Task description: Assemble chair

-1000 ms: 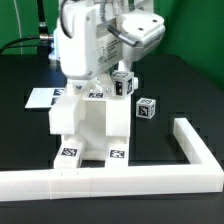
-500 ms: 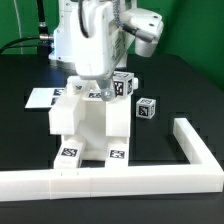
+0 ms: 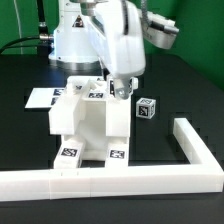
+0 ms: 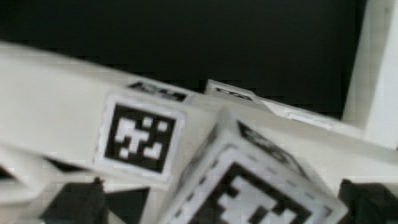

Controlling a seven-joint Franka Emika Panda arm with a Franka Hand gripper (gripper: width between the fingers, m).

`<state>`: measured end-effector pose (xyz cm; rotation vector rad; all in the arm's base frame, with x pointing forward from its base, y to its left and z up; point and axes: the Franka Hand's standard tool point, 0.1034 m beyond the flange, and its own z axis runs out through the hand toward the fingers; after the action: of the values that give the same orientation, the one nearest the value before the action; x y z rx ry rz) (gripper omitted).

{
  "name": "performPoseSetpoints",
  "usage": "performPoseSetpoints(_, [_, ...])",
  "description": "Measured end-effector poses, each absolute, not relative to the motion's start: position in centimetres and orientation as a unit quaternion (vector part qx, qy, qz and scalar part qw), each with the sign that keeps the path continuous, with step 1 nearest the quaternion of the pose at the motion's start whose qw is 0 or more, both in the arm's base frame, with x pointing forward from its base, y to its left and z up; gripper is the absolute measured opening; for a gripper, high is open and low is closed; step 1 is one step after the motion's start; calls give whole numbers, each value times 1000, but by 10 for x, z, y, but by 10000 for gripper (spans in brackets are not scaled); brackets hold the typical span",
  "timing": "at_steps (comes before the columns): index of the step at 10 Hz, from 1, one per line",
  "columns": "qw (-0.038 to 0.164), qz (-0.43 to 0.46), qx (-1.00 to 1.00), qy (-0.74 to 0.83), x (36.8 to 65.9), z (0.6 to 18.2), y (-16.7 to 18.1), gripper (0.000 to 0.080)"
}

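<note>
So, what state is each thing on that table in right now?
Chair body: lying on its front, part built.
Tagged block: at the chair body's top, right under the jaws.
Small cube: loose on the table, apart from the chair body.
Jaws: low over the tagged block; open, not gripping.
Border rail: lying flat.
Marker board: lying flat.

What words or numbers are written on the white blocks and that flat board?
No words or numbers can be read anywhere.
The chair parts, the small cube and the marker board carry only black-and-white square tags: patterns, not letters.
</note>
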<state>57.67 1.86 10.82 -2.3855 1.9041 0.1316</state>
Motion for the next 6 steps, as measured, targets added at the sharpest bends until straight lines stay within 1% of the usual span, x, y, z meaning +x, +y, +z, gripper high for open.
performPoseSetpoints(1, [41,43,-804,591,576,108,19,648])
performPoseSetpoints(4, [45,39,-867,494,576,108,19,648])
performPoseSetpoints(6, [41,34,-910,412,576,109,18,648])
